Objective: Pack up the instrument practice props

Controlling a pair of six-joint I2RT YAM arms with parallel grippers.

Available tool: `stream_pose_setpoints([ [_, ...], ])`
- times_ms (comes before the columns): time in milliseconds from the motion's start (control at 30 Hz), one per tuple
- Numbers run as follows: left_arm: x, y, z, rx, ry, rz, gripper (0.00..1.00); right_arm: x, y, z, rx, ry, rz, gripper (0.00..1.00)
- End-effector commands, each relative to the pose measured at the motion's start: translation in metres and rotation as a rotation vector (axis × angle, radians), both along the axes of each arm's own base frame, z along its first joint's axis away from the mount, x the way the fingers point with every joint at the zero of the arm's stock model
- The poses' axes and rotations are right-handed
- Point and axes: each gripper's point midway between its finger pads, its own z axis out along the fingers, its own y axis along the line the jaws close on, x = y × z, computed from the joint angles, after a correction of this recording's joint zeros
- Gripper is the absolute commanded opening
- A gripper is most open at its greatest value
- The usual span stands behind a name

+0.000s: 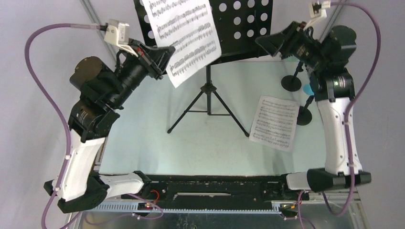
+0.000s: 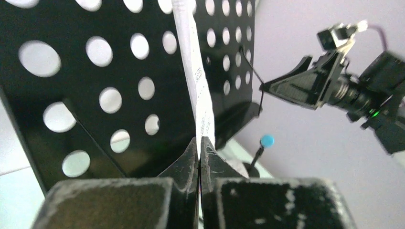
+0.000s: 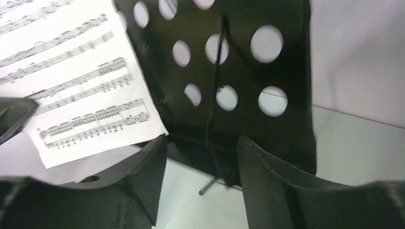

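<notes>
Top external view. Near right: loose page [image 1: 273,123] flat on table [image 1: 143,143], mic holders [image 1: 304,116] just beyond. Centre: rack [image 1: 208,102], upright. Far: left gripper [image 1: 170,50] clamped on second page [image 1: 186,33] at rack; right gripper [image 1: 261,41] parted, holding nothing, beside rack's right edge.

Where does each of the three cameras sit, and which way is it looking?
Top external: fixed above and behind the arms, looking down on the table, black music rack and a loose page; both arms show, bases at the bottom.
Left wrist: on the left arm, looking along the left gripper, shut on the held page, toward the perforated desk; the right gripper shows beyond.
Right wrist: on the right arm, looking between its own open fingers at the desk.
Shared: all three show the desk and held page.
</notes>
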Motion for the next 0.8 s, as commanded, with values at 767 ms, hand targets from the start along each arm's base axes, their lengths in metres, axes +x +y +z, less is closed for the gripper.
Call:
stream_pose_setpoints([
  [767, -0.128, -0.038, -0.095, 0.293, -0.008, -0.558, 0.0, -0.134, 0.072, -0.05, -0.023, -0.2, 0.357, 0.94],
])
